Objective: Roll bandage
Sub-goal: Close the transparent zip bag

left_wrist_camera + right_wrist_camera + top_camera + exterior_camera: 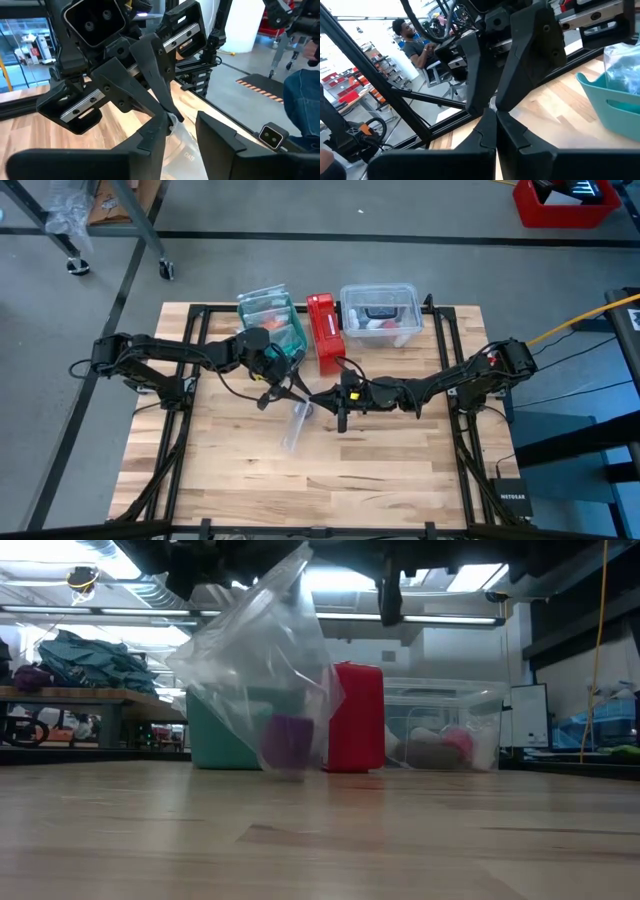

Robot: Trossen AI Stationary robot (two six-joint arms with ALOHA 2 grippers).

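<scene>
Purple bandage [288, 743] sits rolled inside a clear bag [262, 660] hanging mid-tabletop. Right end effector [340, 398] pinches the bag's top shut; left end effector [292, 388] stands partly open beside it. If the pinch slips, the bag could drop.

Almost nothing here can be read. The one legible word is "NETGEAR", in small white letters on a dark box [507, 500] sitting by the table's frame on the right arm's side, seen from above. The clear plastic bag [187, 150] near the left arm's fingers carries a small faint print, but its letters are too blurred to make out. The red box [355, 715] and the clear tub [440, 725] behind it show no marking I can read, and the shelves and bins in the room beyond are too far off to tell
</scene>
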